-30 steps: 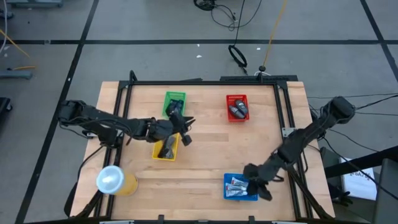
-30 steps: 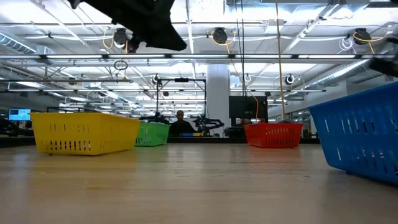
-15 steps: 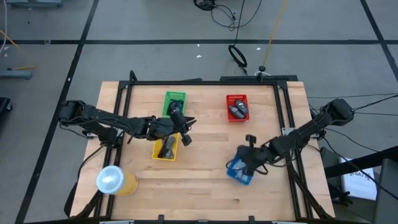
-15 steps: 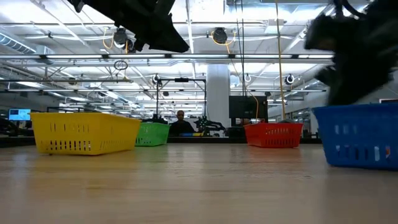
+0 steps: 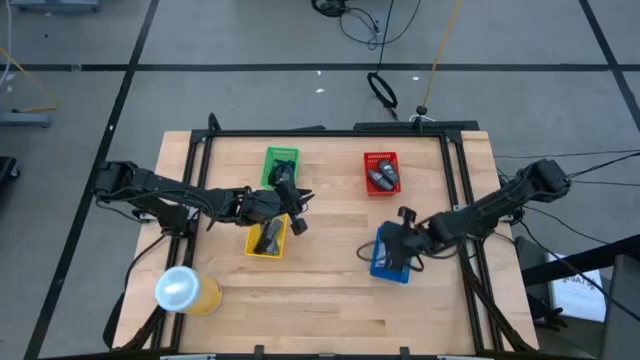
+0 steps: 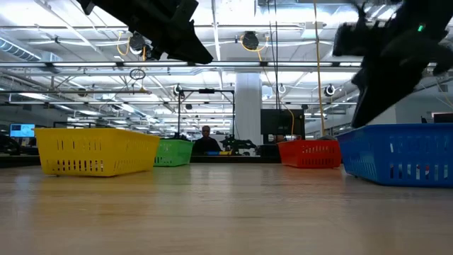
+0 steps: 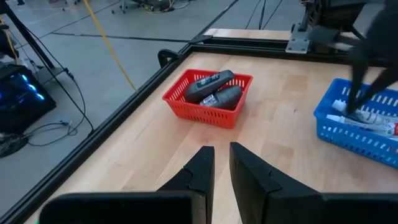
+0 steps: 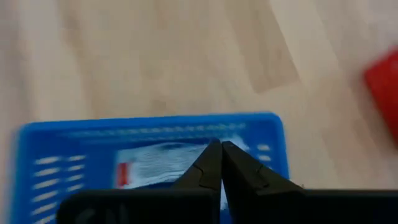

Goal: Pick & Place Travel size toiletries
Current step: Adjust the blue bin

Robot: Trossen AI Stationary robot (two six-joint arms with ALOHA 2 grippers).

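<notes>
The blue basket (image 5: 380, 265) stands on the table right of centre, holding white tubes (image 8: 163, 163) with bluish and red marks. My right gripper (image 5: 397, 243) reaches into the basket's far end with its fingers shut (image 8: 219, 146). Dark oblong pieces lie in the red basket (image 7: 211, 90) and in the yellow basket (image 5: 267, 238). My left gripper (image 5: 298, 208) hovers above the table between the green basket (image 5: 281, 165) and the yellow one. It is empty, with a narrow gap between its fingers (image 7: 222, 152). My right gripper's shut fingers (image 7: 356, 99) slant down from above into the far end of the blue basket (image 7: 348, 115), among the tubes. Whether they pinch the wall, hold a tube or only press against the inside, I cannot tell. The basket stands flat on the table.
A big yellow cup with a whitish lid (image 5: 184, 290) stands at the near left corner. The red basket (image 5: 381, 172) is close beyond the blue one. A black frame (image 5: 452, 170) runs along the table's edges. Bare wood lies in the middle and near part.
My right gripper has moved from the near right corner toward the far edge and slightly left. The blue basket has slid along the table with it and turned about a quarter turn, its long side now running near to far.
</notes>
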